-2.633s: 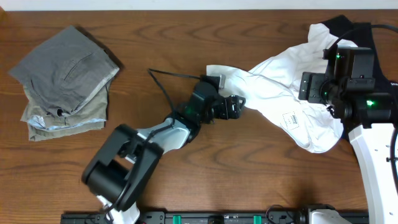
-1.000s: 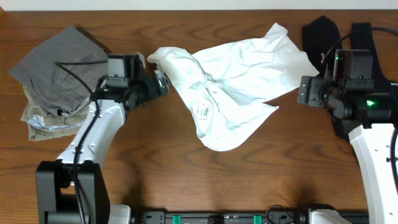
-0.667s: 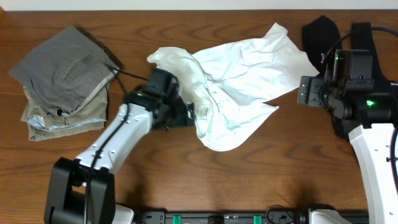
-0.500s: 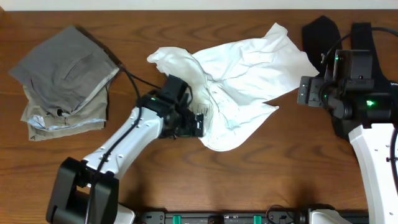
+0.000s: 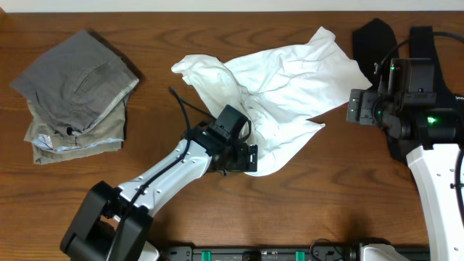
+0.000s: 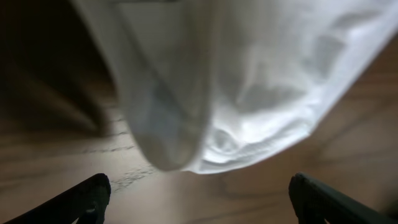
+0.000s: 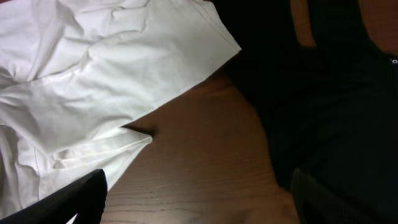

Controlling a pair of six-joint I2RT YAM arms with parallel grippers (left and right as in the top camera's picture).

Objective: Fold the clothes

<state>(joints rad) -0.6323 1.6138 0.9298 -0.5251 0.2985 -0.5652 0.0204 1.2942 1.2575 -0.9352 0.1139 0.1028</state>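
The left gripper (image 5: 249,158), fingers spread wide, sits at the near hem of the crumpled white T-shirt (image 5: 279,76), seemingly gripping nothing. The right gripper (image 7: 202,198), likewise spread, hovers between the shirt and the black garment (image 7: 329,93). Folded grey trousers (image 5: 72,76) lie far left.

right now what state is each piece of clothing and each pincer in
white T-shirt: unfolded, crumpled, bunched up
grey trousers: folded, top of the stack
khaki trousers: folded, beneath the grey trousers
black garment: unfolded, lying loose at the right
left pincer: open, gripping nothing, at the white T-shirt's near edge
right pincer: open, empty, between the white T-shirt and the black garment
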